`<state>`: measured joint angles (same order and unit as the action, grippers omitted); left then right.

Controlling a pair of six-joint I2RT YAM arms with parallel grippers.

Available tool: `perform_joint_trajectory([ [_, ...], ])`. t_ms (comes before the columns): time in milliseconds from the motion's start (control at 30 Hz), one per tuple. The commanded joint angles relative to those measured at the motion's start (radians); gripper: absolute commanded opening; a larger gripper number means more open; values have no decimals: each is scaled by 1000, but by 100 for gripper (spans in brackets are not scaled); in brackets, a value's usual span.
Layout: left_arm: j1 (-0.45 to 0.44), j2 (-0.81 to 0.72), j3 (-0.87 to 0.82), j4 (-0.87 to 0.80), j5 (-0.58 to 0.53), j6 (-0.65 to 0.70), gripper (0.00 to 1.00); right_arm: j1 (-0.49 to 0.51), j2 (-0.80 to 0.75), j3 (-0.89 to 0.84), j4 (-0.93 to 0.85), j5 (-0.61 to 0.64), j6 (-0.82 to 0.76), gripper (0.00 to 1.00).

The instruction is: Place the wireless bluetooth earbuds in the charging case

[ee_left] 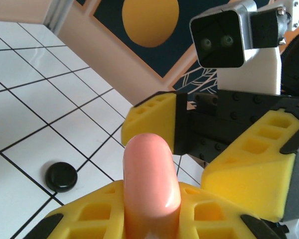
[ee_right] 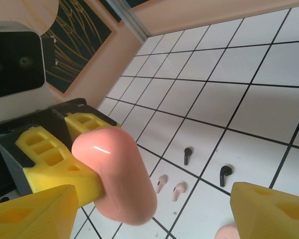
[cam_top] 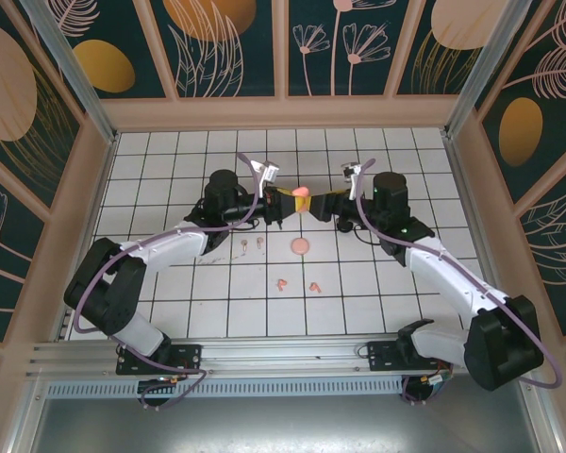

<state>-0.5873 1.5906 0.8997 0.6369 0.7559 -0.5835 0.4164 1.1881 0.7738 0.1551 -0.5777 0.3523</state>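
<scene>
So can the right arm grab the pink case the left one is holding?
Probably yes: the right gripper is open and faces the pink case up close, with nothing between them.

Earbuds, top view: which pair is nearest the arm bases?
The coral pink pair: closest to the bases, while the pale pair lies farther back beside the left arm.

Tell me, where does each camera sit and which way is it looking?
Top external: fixed above and behind the arms, looking down on the tiled table; both arms show, bases nearest.
Left wrist: on the left arm, facing the open right gripper; its own yellow fingers clamp the pink case.
Right wrist: on the right arm, facing the left gripper; its own fingers frame the bottom corners.
Shared: both wrist views show that pink case, from opposite sides.
</scene>
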Motion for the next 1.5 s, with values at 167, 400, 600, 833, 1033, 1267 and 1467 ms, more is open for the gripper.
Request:
perform_joint_trajectory([
  [167, 5, 22, 38, -5, 69, 14, 0, -5, 52, -8, 55, -12, -32, 76],
  [400, 6, -1, 35, 18, 88, 2, 0, -31, 86, -42, 83, 14, -14, 68],
  [600, 6, -25, 10, 36, 90, -8, 0, -68, 100, -59, 85, 23, 3, 64],
  [833, 5, -24, -5, 48, 85, -8, 0, -83, -12, -88, 46, -73, 4, 63],
  [1033, 4, -17, -11, 97, 108, -37, 0, -82, -59, -127, 121, -229, 47, 60],
  [1267, 4, -12, -22, 182, 123, -98, 0, -82, -21, -101, 153, -242, 65, 57],
  [1467, 4, -11, -27, 208, 126, -116, 0, -83, 6, -81, 178, -238, 78, 54],
])
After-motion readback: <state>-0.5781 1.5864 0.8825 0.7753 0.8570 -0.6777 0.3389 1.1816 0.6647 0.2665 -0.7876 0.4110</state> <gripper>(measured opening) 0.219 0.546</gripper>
